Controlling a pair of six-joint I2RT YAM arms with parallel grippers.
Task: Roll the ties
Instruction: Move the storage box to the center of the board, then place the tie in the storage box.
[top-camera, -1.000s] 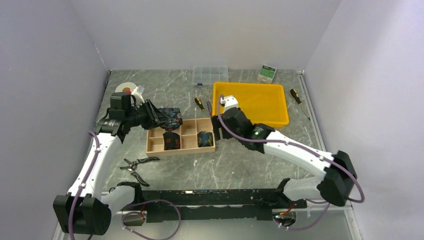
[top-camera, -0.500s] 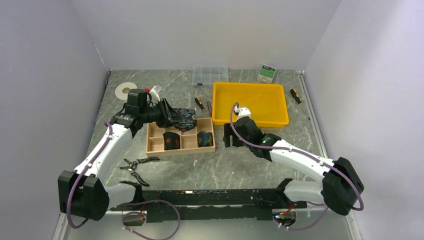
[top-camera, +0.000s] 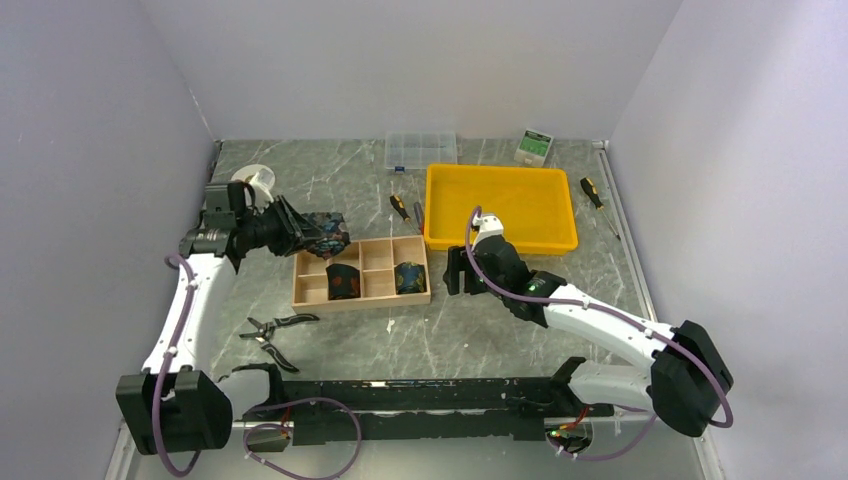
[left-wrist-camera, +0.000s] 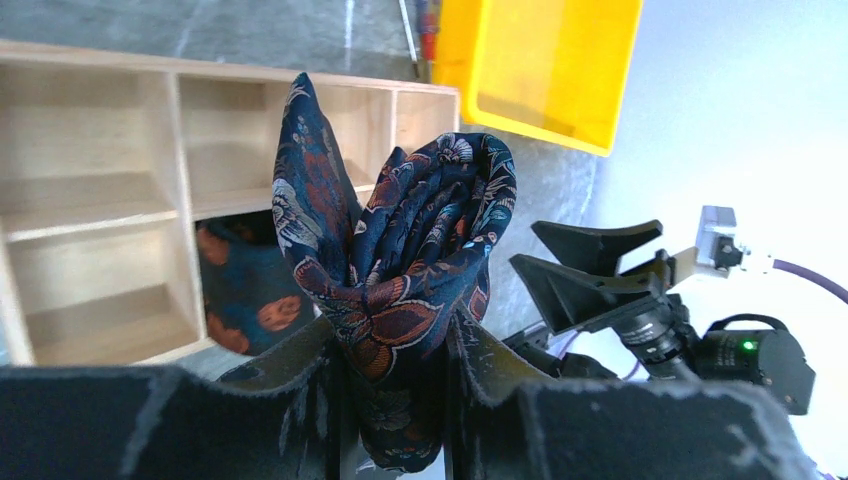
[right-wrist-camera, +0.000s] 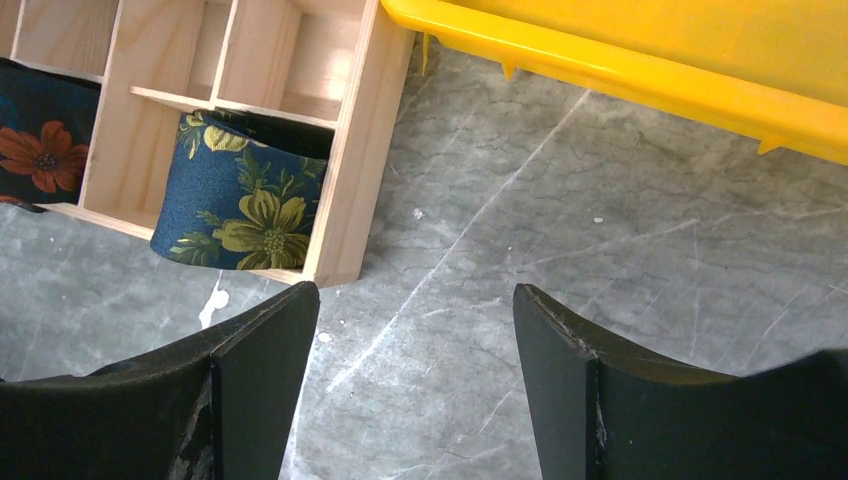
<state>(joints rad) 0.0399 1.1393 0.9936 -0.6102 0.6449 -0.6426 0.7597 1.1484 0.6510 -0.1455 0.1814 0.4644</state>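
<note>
My left gripper (top-camera: 305, 228) is shut on a rolled dark floral tie (top-camera: 324, 232) and holds it in the air over the far left corner of the wooden divided box (top-camera: 312, 295). The left wrist view shows the coil (left-wrist-camera: 420, 230) pinched between my fingers (left-wrist-camera: 300, 360). A rolled tie with red flowers (top-camera: 343, 281) and a rolled tie with yellow flowers (top-camera: 409, 277) sit in the box's front compartments; they also show in the right wrist view (right-wrist-camera: 40, 135) (right-wrist-camera: 245, 205). My right gripper (right-wrist-camera: 415, 330) is open and empty, above bare table right of the box (top-camera: 455, 272).
A yellow tray (top-camera: 505, 205) lies behind my right gripper. Black-handled pliers (top-camera: 272, 325) lie in front of the box. Screwdrivers (top-camera: 398, 207) (top-camera: 590, 192), a clear organiser (top-camera: 421, 150), a small green-white box (top-camera: 534, 146) and a tape roll (top-camera: 254, 176) lie toward the back.
My left gripper has swung left and back with the rolled tie, away from the box's middle. My right gripper had pulled away from the box and has held nearly still since.
</note>
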